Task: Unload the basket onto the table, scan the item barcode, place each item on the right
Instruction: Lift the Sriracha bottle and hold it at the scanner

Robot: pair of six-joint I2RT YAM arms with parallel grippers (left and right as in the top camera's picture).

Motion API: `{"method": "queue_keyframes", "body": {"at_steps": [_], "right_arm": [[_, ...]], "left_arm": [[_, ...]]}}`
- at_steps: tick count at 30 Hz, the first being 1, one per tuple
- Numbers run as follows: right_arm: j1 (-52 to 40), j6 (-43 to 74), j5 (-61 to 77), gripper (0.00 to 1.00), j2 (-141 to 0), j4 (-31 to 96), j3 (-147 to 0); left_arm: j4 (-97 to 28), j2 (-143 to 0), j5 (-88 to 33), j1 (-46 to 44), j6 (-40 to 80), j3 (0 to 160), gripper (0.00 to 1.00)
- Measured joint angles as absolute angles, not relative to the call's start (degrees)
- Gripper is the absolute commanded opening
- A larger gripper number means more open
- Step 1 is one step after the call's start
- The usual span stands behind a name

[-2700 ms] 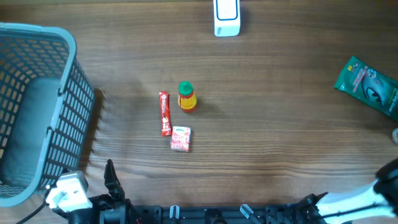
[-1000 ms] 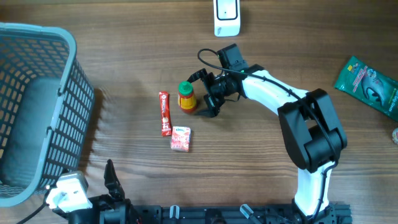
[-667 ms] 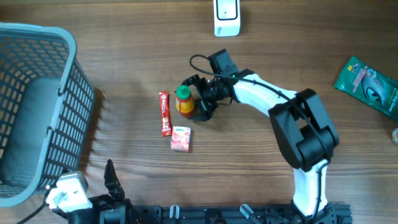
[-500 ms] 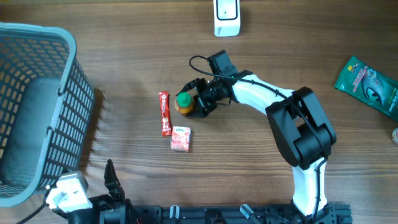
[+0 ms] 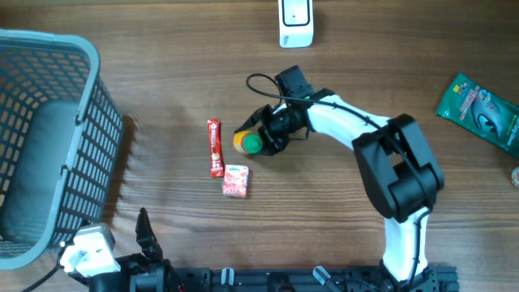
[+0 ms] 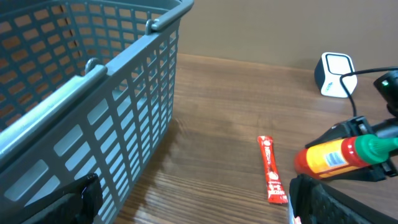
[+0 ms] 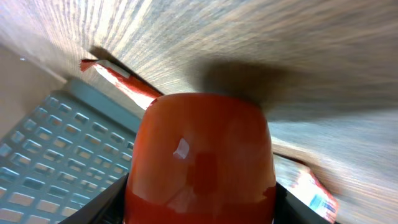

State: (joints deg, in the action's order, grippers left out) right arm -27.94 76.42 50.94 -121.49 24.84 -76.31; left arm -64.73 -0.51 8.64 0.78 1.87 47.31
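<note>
1. Your right arm [image 5: 345,122] wears white shells between bulky black joints.
2. A thin black cable [image 5: 251,77] loops off its wrist.
3. Your left arm [image 5: 85,251] shows a white block on black hardware.

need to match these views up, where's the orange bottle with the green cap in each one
Overhead: orange bottle near the centre, tilted.
Left wrist: bottle at the far right, lying sideways.
Right wrist: its base fills the middle.
Shared landmark: the red sachet beside it.

Basket [image 5: 97,154] partly beyond the left edge, green packet [image 5: 480,112] beyond the right, scanner [image 5: 295,23] beyond the top.
</note>
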Motion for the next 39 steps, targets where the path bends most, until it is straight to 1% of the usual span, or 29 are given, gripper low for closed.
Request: {"method": "queue_keyframes", "body": {"at_steps": [2,4,7,8,11,12,13,14,17,22,33,39], "right_arm": [[-26.3,71.7,49.6,0.20,-118.2,31.0,-76.2],[-24.7,66.1,46.3,0.20,-112.2,40.0,-76.2],[-23.2,58.0,39.4,0.24,-103.2,53.5,-76.3],[-22.7,55.7,39.3,0.24,-100.9,55.3,-76.3],[-21.5,46.3,50.6,0.24,-97.5,57.3,-76.3],[-21.4,44.2,54.5,0.24,-97.1,57.9,-76.3],[-21.5,41.8,61.3,0.23,-97.1,59.1,-76.3],[-21.5,41.0,64.4,0.23,-97.1,59.3,-76.3],[-21.6,40.9,75.0,0.22,-97.1,59.4,-76.3],[-21.6,43.9,82.8,0.21,-97.1,59.3,-76.3],[-21.6,45.0,84.5,0.19,-97.1,56.4,-76.3],[-21.6,47.6,84.4,0.19,-97.1,48.1,-76.2]], "left_arm": [[-64.8,-0.5,8.6,0.8,1.9,47.3,1.00],[-64.8,-0.5,8.6,0.8,1.9,47.3,1.00],[-64.8,-0.5,8.6,0.8,1.9,47.3,1.00],[-64.7,-0.5,8.6,0.8,1.9,47.3,1.00],[-64.7,-0.5,8.6,0.8,1.9,47.3,1.00],[-64.7,-0.5,8.6,0.8,1.9,47.3,1.00],[-64.7,-0.5,8.6,0.8,1.9,47.3,1.00],[-64.7,-0.5,8.6,0.8,1.9,47.3,1.00],[-64.7,-0.5,8.6,0.8,1.9,47.3,1.00],[-64.7,-0.5,8.6,0.8,1.9,47.3,1.00],[-64.7,-0.5,8.6,0.8,1.9,47.3,1.00],[-64.7,-0.5,8.6,0.8,1.9,47.3,1.00]]}}
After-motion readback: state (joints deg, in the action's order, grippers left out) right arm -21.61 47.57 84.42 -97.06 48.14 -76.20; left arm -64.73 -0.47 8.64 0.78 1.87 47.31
